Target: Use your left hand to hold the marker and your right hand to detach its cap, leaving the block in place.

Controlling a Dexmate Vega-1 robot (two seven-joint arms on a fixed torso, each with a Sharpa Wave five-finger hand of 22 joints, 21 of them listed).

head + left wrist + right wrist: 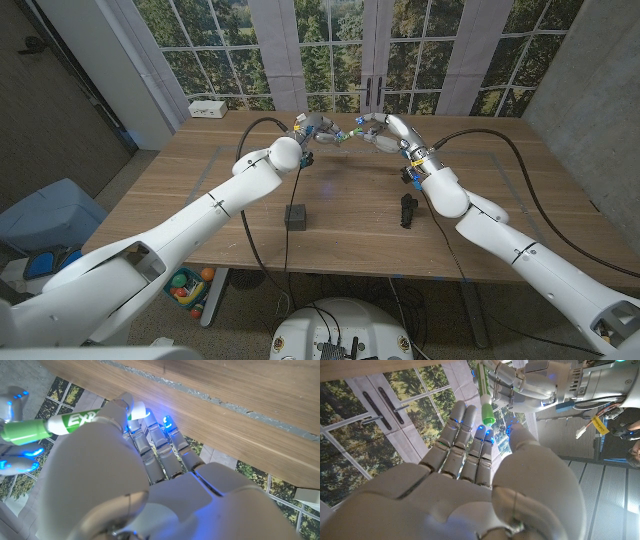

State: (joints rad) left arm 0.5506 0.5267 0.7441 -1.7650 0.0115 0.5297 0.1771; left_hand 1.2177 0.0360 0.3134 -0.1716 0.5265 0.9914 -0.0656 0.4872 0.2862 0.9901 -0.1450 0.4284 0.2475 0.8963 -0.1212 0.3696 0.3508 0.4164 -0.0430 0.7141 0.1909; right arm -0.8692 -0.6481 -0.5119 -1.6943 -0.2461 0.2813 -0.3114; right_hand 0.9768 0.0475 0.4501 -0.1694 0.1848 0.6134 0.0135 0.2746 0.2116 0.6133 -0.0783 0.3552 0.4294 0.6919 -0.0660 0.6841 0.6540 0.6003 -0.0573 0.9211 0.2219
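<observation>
Left hand (pixel 318 130) holds marker (pixel 60 425) up over far side of table (pixel 350 215), fingers wrapped tight. Green cap (pixel 487 412) looks on. Right hand (pixel 377 132) at cap end, fingers close by; grip unclear. Pull-off left. Block (pixel 296 216) sits untouched.

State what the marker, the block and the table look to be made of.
Marker: likely smooth plastic, a glossy white barrel with green print and a green cap.
Block: dark grey and matte; too small to tell the material.
Table: wood or wood veneer, showing plank lines and grain, satin finish.
</observation>
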